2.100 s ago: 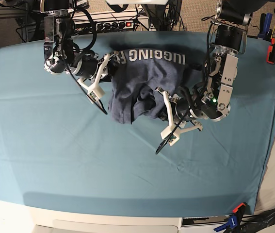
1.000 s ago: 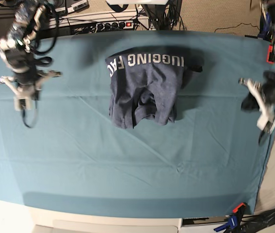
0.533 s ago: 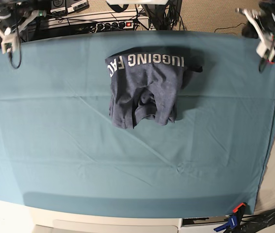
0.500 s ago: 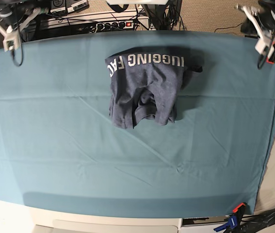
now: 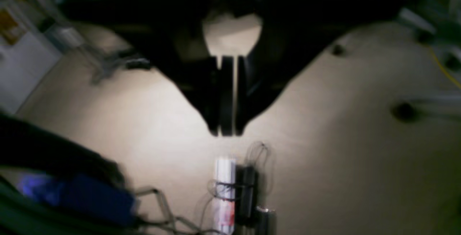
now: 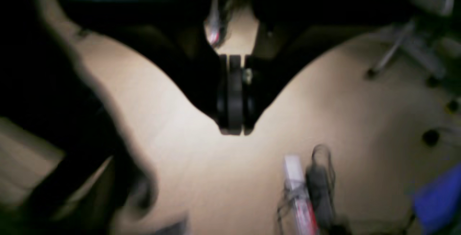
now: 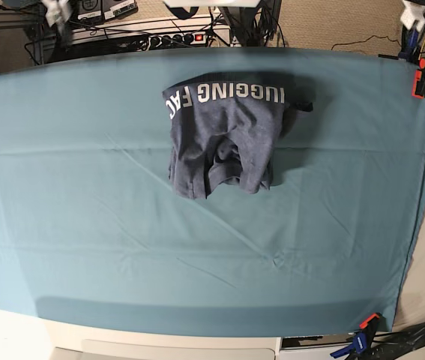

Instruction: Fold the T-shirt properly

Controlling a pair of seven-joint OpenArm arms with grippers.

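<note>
The T-shirt [image 7: 223, 135] lies folded into a rumpled slate-blue bundle at the back middle of the table, white block lettering along its far edge, a dark sleeve poking out at its right. Neither gripper touches it. My left gripper [image 5: 226, 133] is shut and empty, hanging over beige floor in the left wrist view. In the base view only a blurred white bit [image 7: 416, 10] of it shows at the top right edge. My right gripper [image 6: 233, 131] is shut and empty too, with a white blur [image 7: 57, 9] at the top left.
A teal table cloth [image 7: 122, 247] covers the table. An orange clamp [image 7: 420, 77] grips its far right corner and a blue-orange clamp [image 7: 360, 337] the near right. A power strip [image 7: 175, 37] and cables lie behind the table. White and black cabled items [image 5: 230, 191] lie on the floor.
Both arms have swung away from the T-shirt, up and outward to the back corners, and are now almost out of the base view. The T-shirt has not moved.
</note>
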